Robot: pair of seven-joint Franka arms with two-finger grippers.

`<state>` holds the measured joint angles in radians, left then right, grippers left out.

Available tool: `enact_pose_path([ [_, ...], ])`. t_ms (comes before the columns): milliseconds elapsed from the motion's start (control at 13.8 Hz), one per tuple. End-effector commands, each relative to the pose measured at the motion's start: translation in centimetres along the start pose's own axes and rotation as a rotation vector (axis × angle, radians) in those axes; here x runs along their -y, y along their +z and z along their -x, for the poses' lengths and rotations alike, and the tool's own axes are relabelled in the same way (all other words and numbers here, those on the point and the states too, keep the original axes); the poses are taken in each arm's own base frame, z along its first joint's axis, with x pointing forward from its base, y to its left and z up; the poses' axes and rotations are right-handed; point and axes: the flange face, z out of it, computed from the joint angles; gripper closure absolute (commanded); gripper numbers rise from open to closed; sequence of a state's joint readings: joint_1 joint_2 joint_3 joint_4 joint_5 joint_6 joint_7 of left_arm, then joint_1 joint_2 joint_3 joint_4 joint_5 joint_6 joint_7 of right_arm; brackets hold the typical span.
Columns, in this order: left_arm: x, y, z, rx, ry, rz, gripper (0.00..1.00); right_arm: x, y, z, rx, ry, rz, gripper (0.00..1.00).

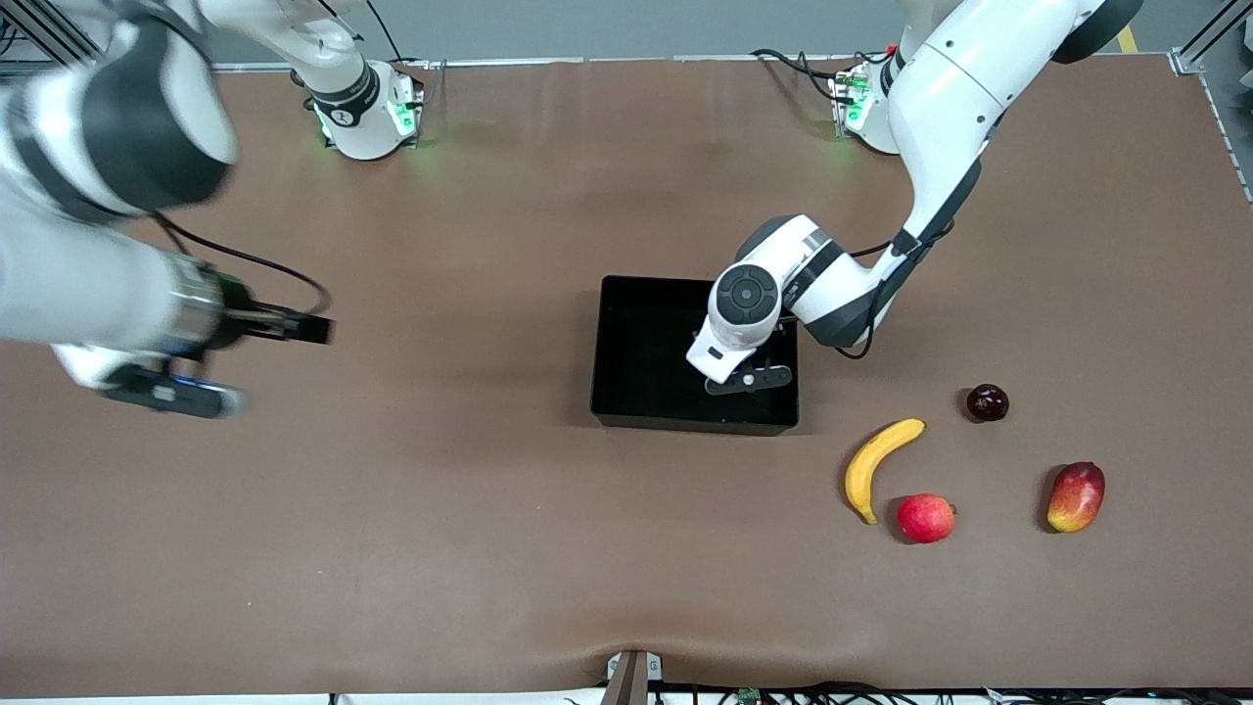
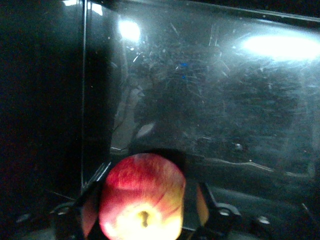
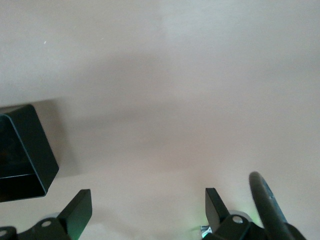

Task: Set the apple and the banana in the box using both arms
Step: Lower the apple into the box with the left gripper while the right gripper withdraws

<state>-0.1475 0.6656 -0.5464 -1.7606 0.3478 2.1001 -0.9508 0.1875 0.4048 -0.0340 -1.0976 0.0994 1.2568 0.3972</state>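
Observation:
My left gripper (image 1: 749,380) is low inside the black box (image 1: 636,323), at the end toward the left arm. In the left wrist view it (image 2: 145,210) is opening around the apple (image 2: 142,197), red with yellow streaks and a pale stem dimple. The hand hides the apple in the front view. The banana (image 1: 879,466) lies on the table, nearer the front camera than the box and toward the left arm's end. My right gripper (image 1: 201,392) hangs open and empty over bare table toward the right arm's end. It shows open in the right wrist view (image 3: 147,200), with a corner of the box (image 3: 25,150) in sight.
A pinkish-red round fruit (image 1: 925,517) lies beside the banana's tip. A red-yellow mango (image 1: 1075,496) and a small dark fruit (image 1: 987,402) lie toward the left arm's end. The table's front edge (image 1: 626,685) has a bracket at mid-width.

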Motion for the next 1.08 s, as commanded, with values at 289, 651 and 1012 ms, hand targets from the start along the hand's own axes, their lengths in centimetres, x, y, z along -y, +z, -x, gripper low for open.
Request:
enact_pose_path([
  [289, 3.5, -9.4, -1.7, -0.133, -0.073, 0.017, 0.0, -6.4, -5.4, 7.8, -0.067, -0.112, 0.035, 0.0],
  [651, 12.1, -14.1, -8.2, -0.166, 0.01, 0.028, 0.0, -11.2, -4.4, 11.3, -0.14, -0.247, 0.011, 0.0],
  [1012, 19.6, -10.8, -13.7, -0.167, 0.294, 0.053, 0.0, -13.9, -7.3, 10.7, -0.202, -0.206, 0.009, 0.0],
])
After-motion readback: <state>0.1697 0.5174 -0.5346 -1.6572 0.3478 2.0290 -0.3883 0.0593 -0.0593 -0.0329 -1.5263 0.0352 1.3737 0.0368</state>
